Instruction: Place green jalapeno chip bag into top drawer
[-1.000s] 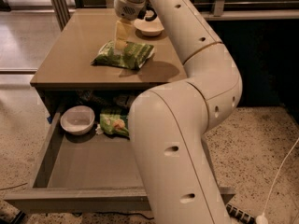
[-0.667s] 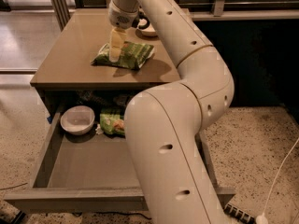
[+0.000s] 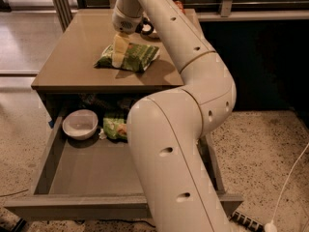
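**Gripper Down on the Chip Bag**

The big white robot arm [image 3: 178, 144] is reaching over the flat brown cabinet top [image 3: 72, 57]. The wide grey top drawer [image 3: 91, 170] is hanging open below it. The small dark-green crinkly chip bag [image 3: 140, 57] is lying up on the cabinet top, not in the drawer. The pale gripper [image 3: 119, 52] is touching the bag's left part, and I cannot tell if it is open or closed.

Likely office break area — terrazzo floor [image 3: 263, 149], taupe cabinet [image 3: 79, 50], power strip [image 3: 246, 221] — gripper [image 3: 119, 53] at cabinet-top chip bag [image 3: 139, 57].
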You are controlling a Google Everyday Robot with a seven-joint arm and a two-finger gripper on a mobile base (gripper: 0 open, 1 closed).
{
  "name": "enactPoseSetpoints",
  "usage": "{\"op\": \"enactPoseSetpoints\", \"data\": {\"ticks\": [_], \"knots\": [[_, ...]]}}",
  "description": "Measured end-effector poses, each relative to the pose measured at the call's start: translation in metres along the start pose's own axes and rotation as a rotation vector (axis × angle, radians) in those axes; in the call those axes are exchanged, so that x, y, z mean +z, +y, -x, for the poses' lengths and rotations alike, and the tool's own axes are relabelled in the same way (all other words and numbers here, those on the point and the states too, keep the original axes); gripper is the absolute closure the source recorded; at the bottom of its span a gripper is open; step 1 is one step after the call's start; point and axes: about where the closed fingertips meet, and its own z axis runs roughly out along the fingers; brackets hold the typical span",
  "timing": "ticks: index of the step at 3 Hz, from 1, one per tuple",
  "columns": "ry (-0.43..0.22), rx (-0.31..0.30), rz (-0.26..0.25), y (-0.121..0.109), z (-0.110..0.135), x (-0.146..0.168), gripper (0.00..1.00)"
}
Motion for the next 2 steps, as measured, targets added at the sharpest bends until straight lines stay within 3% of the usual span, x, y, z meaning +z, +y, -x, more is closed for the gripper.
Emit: {"op": "enactPoseSetpoints", "data": {"ticks": [2], "knots": [[-0.012, 0.1, 0.028, 0.0, -0.041, 0.019, 0.0]]}}
